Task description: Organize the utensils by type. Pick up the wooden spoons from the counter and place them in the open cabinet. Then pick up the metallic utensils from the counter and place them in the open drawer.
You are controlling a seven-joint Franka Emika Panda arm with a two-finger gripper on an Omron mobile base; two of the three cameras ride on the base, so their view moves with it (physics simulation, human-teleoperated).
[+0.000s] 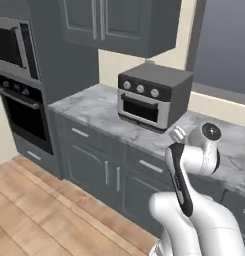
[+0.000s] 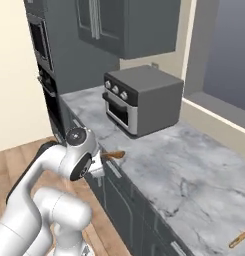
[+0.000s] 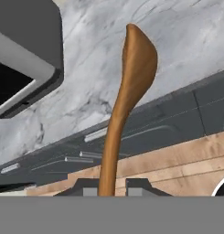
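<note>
We pinch one spoon (image 3: pixel 131 91) in our gripper (image 3: pixel 111 185) above the counter (image 2: pixel 194 165); another spoon (image 2: pixel 240 238) waits, nothing stored yet.

My jaws were closed on the handle of an all orange-brown wooden spoon (image 3: pixel 127 105), my two dark fingertips (image 3: pixel 141 186) pressing it from either side at the bottom of my view. The spoon rose straight away from me, its handle curving slightly and widening into the bowl at the far end. Behind the bowl lay the grey-white marble surface (image 3: pixel 86 91) with its dark veins. The dark toaster oven (image 3: pixel 26 59) stood on that surface, toward the upper left of my view. Along the surface's front edge ran dark grey drawer fronts (image 3: pixel 177 114) with silver bar handles, and beyond them wooden floor (image 3: pixel 186 164).
</note>
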